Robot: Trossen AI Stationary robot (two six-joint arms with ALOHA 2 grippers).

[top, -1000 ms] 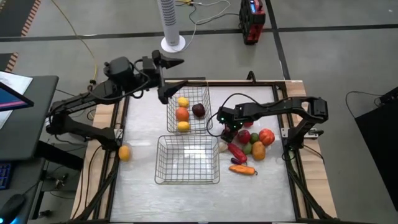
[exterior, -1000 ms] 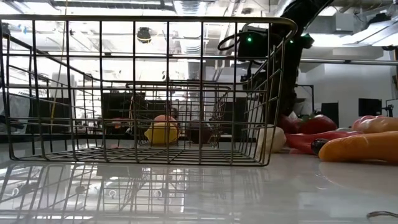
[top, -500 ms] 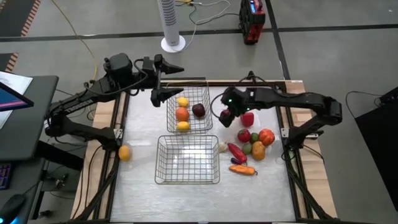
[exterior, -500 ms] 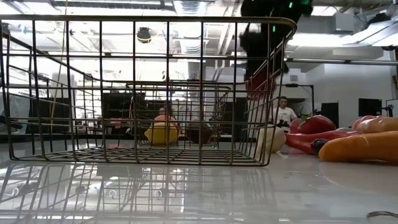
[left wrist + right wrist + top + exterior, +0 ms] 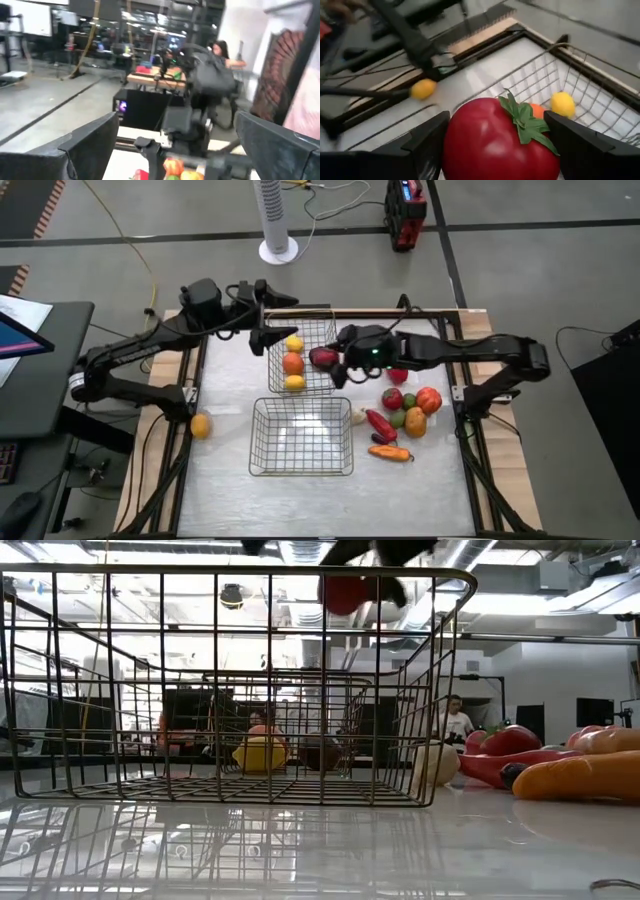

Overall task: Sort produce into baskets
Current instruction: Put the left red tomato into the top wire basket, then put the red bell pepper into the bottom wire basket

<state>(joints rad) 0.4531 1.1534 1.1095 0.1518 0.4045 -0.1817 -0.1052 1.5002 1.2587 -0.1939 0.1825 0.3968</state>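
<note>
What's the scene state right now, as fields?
right gripper: shut on tomato, over the far basket's right edge
left gripper: open, empty, beside far basket's left rim
far basket: two lemons, an orange, one dark red piece
near basket: empty
pile: right of near basket
stray orange: at the table's left edge

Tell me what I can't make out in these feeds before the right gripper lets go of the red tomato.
- High view: the right gripper covers a small part of the red tomato.
- Low view: the gripper is cut off by the top edge, so its height over the far basket is unclear.
- Left wrist view: the left gripper is open, but motion blur smears the table.
- Right wrist view: the tomato blocks what lies directly beneath it.
</note>
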